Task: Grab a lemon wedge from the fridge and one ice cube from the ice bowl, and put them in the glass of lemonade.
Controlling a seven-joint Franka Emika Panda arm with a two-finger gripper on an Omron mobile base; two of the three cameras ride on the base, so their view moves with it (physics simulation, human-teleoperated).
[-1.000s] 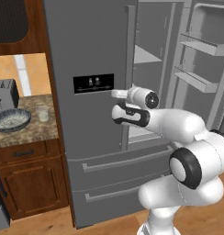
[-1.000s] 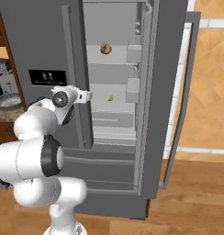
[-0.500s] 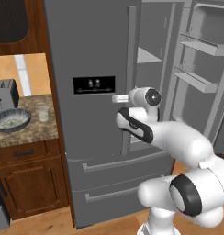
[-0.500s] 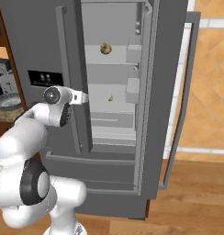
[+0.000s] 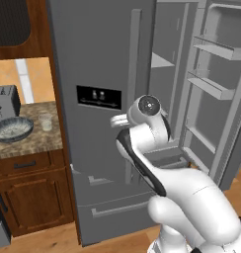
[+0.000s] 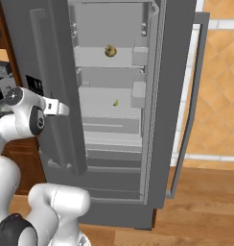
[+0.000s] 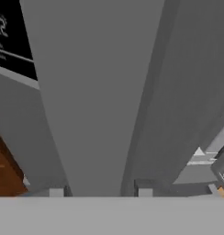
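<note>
Grey steel fridge (image 5: 98,59) with a black dispenser panel (image 5: 99,97) — dark grey speckled ice bowl (image 5: 12,129), yellow-olive lemon wedge (image 6: 115,103).

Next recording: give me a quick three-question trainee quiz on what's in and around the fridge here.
1. How many small pieces lie on shelves inside the fridge?
2. True or false: the ice bowl sits on the floor.
3. The glass of lemonade stands: A) on the toaster, B) on the counter beside the ice bowl, C) in a drawer.

Key
1. Two: an olive piece on an upper shelf, a yellow-green piece lower down.
2. False.
3. B.
</note>
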